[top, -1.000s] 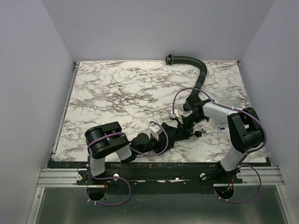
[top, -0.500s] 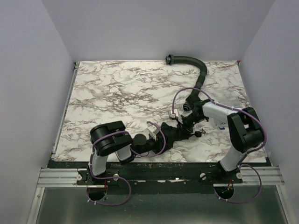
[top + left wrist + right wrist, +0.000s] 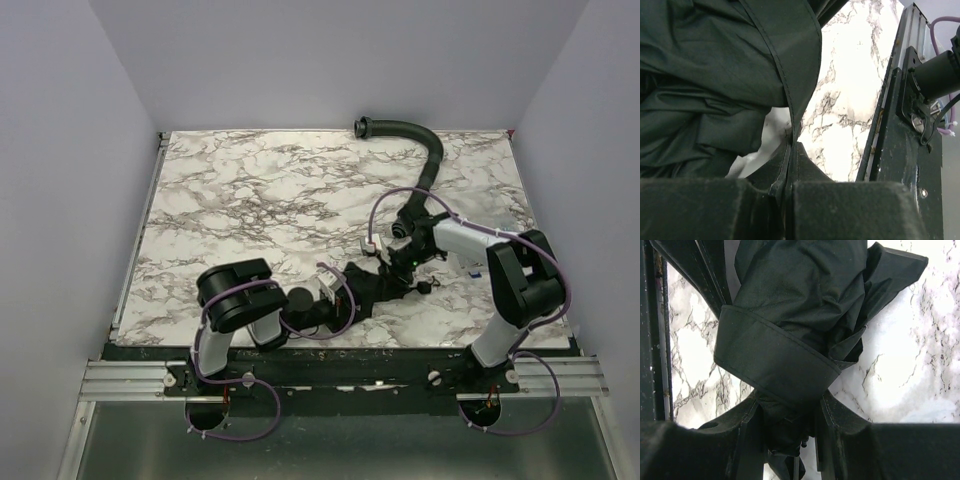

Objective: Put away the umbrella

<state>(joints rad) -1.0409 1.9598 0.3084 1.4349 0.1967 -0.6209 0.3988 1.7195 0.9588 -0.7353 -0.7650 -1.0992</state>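
Observation:
The umbrella (image 3: 372, 287) is a short black fabric bundle lying on the marble table (image 3: 250, 200) near the front, between my two arms. My left gripper (image 3: 333, 297) is at its near left end. In the left wrist view the left gripper (image 3: 791, 148) is shut on a thin strap edge of the umbrella fabric (image 3: 715, 75). My right gripper (image 3: 396, 263) is at the bundle's far right end. In the right wrist view the right gripper (image 3: 790, 412) is shut around the rolled umbrella (image 3: 800, 305), just below a flat band that wraps the bundle (image 3: 770, 360).
A curved black ribbed hose (image 3: 428, 150) lies at the back right, running down toward the right arm. A small blue and white item (image 3: 473, 266) sits by the right arm. The black front rail (image 3: 900, 165) borders the table's near edge.
My left gripper has closed on its end of the umbrella fabric. The right gripper has stayed in place on the bundle.

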